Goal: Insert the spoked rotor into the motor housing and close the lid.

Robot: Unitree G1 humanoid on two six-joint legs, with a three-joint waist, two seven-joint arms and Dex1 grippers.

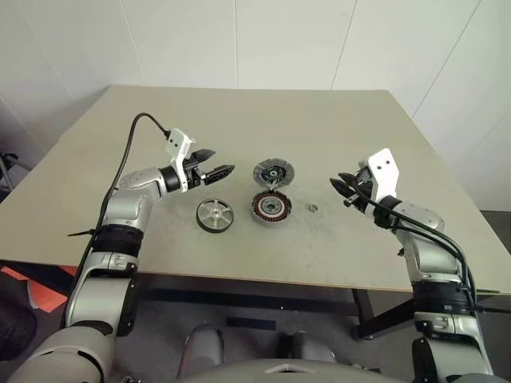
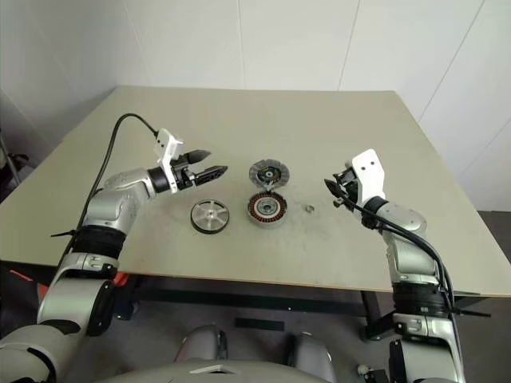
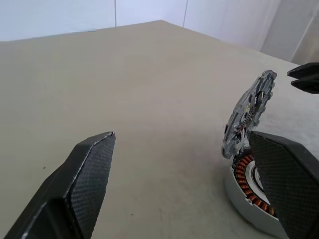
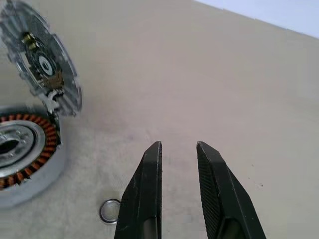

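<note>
The spoked rotor [image 1: 215,215], a silver wheel with a black rim, lies flat on the table left of the motor housing [image 1: 271,207], whose copper windings face up. The lid [image 1: 274,172] stands tilted on edge just behind the housing, leaning at its far rim; it also shows in the right wrist view [image 4: 42,64]. My left gripper [image 1: 215,171] hovers above the table behind the rotor, wide open and empty, pointing toward the lid. To the right of the housing my right gripper [image 1: 341,194] hangs above the table, its fingers [image 4: 149,189] a narrow gap apart with nothing between them.
A small metal ring [image 1: 313,208] lies on the table between the housing and my right gripper. The tan table [image 1: 263,120] stretches bare behind the parts toward a white wall. A cable loops from my left wrist.
</note>
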